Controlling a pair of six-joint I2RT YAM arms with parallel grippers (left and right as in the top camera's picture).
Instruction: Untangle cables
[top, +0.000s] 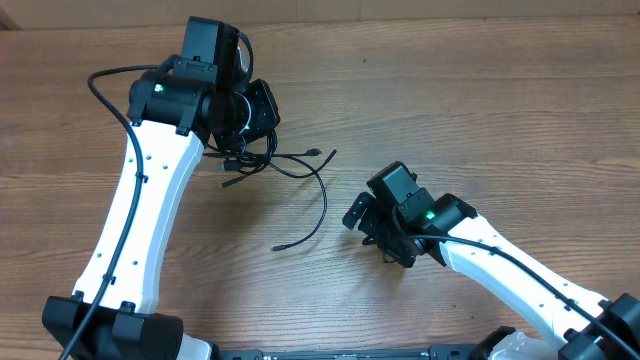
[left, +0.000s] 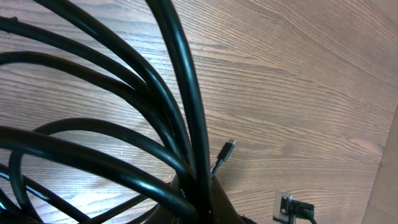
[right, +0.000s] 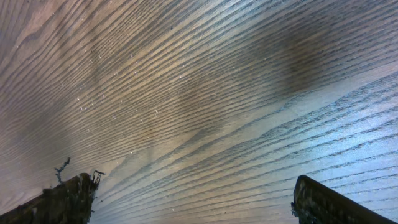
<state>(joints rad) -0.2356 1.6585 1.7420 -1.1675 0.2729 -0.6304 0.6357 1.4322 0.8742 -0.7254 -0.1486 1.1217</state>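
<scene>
The thin black cables (top: 322, 196) hang left of the table's middle. They are bunched in a knot (top: 250, 162) under my left gripper (top: 243, 150). One strand curves down to a plug end (top: 277, 247), and another plug end (top: 331, 153) points right. In the left wrist view the cables (left: 93, 163) loop close to the lens, and my left gripper (left: 202, 208) is shut on strands of the bunch. A small plug (left: 226, 150) and a silver-tipped plug (left: 288, 206) hang above the wood beyond. My right gripper (top: 375, 232) stands open right of the cables, with only bare wood between its fingertips (right: 67, 200).
A thick black wire (top: 105, 95) runs from the left arm toward its base. The white left arm (top: 150, 220) slants across the left side, and the right arm (top: 510, 280) comes in from the lower right. Wooden tabletop (top: 480, 110) surrounds everything.
</scene>
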